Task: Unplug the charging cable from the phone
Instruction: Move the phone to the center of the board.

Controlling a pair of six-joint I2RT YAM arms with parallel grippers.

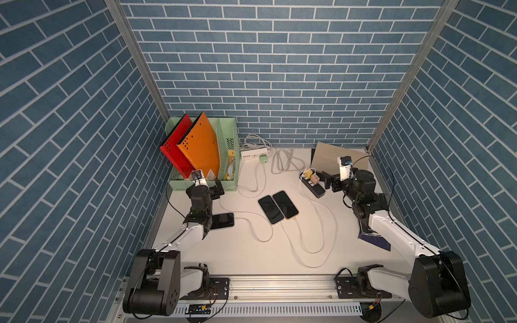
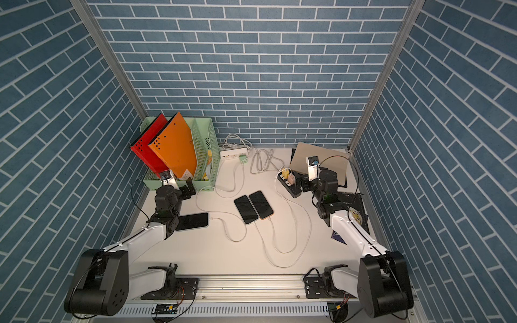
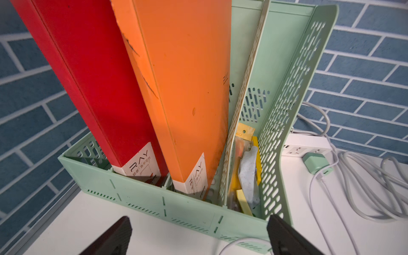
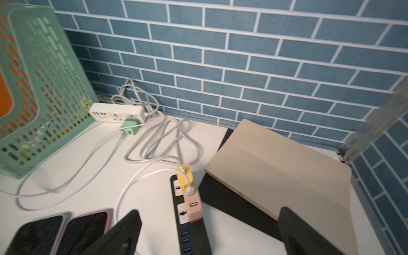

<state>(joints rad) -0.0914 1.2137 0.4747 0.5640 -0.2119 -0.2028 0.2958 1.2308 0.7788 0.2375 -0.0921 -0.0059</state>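
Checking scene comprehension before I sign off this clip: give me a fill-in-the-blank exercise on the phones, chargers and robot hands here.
1. On the white table lie ___ dark-screened phones.
2. The red folder and orange folder stand in a ___ perforated plastic file rack.
3. The yellow charger cube and pink charger cube sit in the ___ power strip.
4. The left hand and right hand both stand ___, holding nothing.

Missing words: three; green; black; open.

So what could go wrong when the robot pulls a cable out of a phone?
The two middle phones lie touching, so grabbing one plug could shove its neighbour. The white cables loop close together; a tug may drag a phone. The third phone is partly hidden under the left arm.
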